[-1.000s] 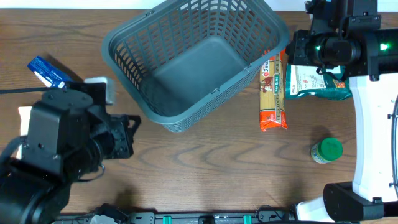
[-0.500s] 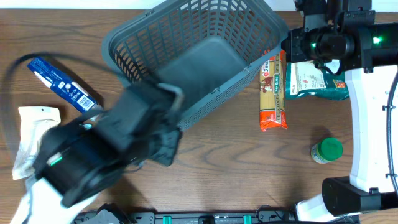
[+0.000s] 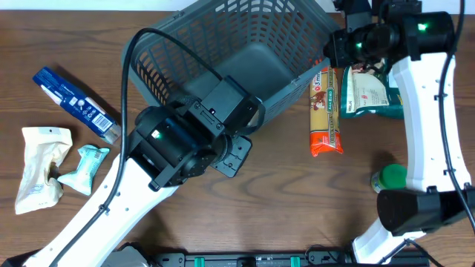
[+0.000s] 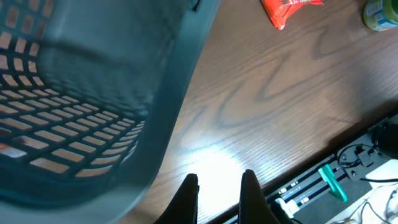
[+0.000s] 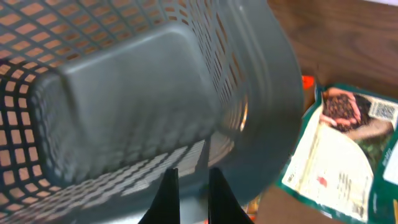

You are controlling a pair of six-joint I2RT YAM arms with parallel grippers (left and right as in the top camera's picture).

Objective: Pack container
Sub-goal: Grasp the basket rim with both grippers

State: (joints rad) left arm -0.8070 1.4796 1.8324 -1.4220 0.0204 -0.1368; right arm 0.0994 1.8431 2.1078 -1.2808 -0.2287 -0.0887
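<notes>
Over the bench point(image 3: 297, 200), the left end effector point(image 4: 219, 188) hangs narrow and empty just beside the outer wall of the dark grey lattice basket point(image 3: 159, 67), which sits top centre, while the right end effector point(image 5: 190, 186), also narrow, sits at the basket's right rim, perhaps gripping it, though I cannot tell.

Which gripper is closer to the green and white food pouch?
Right. The right gripper hangs over the rim of the dark grey plastic lattice basket, beside the green and white food pouch; the left gripper is at its near wall, farther off.
</notes>
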